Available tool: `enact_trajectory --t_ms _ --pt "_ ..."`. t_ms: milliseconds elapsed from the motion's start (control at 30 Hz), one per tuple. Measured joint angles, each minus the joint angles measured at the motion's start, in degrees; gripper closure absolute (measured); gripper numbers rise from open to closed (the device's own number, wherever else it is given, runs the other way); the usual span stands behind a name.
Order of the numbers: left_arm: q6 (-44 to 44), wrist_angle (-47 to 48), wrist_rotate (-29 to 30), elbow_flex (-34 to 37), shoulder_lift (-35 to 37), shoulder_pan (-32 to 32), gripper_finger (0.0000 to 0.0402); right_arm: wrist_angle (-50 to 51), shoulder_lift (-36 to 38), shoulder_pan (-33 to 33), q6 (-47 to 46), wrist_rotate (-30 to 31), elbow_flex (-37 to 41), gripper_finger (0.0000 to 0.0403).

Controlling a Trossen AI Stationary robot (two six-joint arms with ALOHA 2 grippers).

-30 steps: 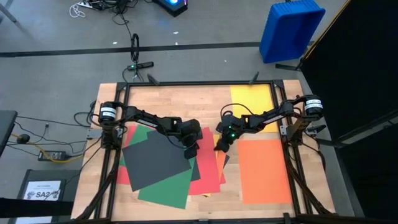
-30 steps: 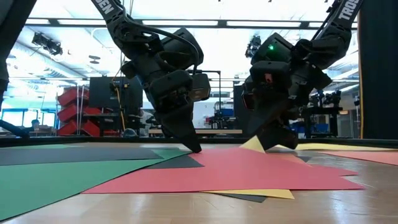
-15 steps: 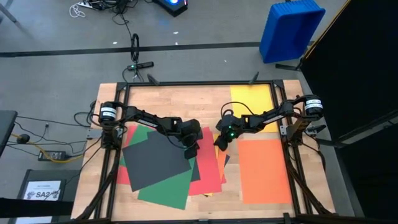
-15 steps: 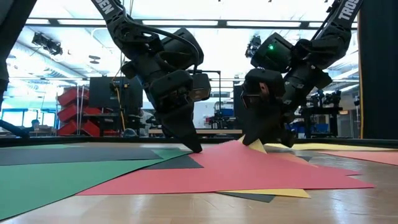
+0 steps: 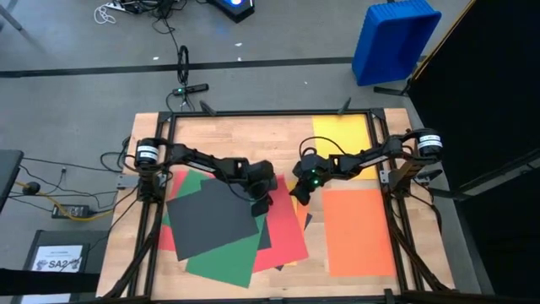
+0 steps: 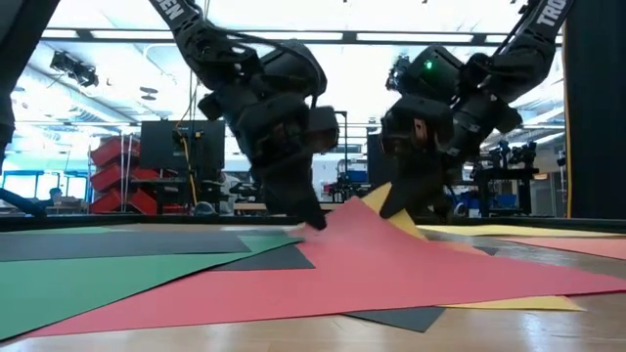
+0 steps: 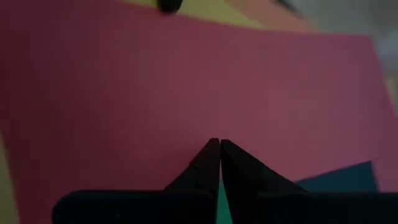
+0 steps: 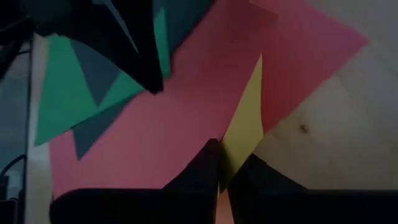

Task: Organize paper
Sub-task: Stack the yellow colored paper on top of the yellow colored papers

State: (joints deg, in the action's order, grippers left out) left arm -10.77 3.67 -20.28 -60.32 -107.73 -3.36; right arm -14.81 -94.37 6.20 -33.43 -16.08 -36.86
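A fanned pile of paper lies at the table's left middle. A dark grey sheet is on top, over a green sheet and a red sheet. A yellow sheet peeks from under the red. My right gripper is shut on the yellow sheet's raised edge. My left gripper is shut, with its tips on the red sheet just left of it. A lone orange sheet and a yellow sheet lie flat at the right. My left gripper touches the red sheet's top near its far edge with its shut fingertips, slanting down from the table's left. My right gripper pinches the edge of the pile's yellow sheet between its fingers, slanting down from the right. That edge is raised into a peak and the rest lies on the pile.
Bare wooden tabletop stretches along the far side between the arms. A black frame rail borders the table. A blue bin stands on the floor beyond the far right corner.
My right gripper has shut on the yellow sheet's edge, rolled a little and drawn it up. That edge now stands as a peak, while the sheet's near part stays on the pile. The tips of my left gripper have risen slightly with the red sheet.
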Motion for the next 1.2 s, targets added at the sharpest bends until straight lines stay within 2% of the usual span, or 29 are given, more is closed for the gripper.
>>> enact_trajectory --t_ms 267,433,667,933,1067,1200 --pt "2.3 5.4 0.1 -3.8 3.5 -0.1 0.0402 1.5 6.1 0.0 1.8 -0.1 -0.1 0.0403" --pt "5.4 9.2 1.7 -7.2 6.9 -0.3 0.0402 2.6 6.5 0.0 2.2 -0.4 -0.1 0.0403" --pt "12.1 12.8 11.2 -9.8 10.7 -1.2 0.0396 2.7 6.5 -0.1 2.9 -0.1 -0.1 0.0403" --pt "15.7 20.6 11.2 -9.5 10.4 -7.0 0.0329 2.5 6.6 -1.5 5.6 0.0 -0.4 0.0403" --pt "18.0 20.0 8.4 -9.1 10.3 -9.8 0.0286 2.5 6.6 -2.3 8.5 0.8 -1.4 0.0403" --pt "21.2 20.0 6.6 -9.1 9.7 -11.7 0.026 2.3 6.6 -2.5 10.0 1.4 -2.5 0.0403"
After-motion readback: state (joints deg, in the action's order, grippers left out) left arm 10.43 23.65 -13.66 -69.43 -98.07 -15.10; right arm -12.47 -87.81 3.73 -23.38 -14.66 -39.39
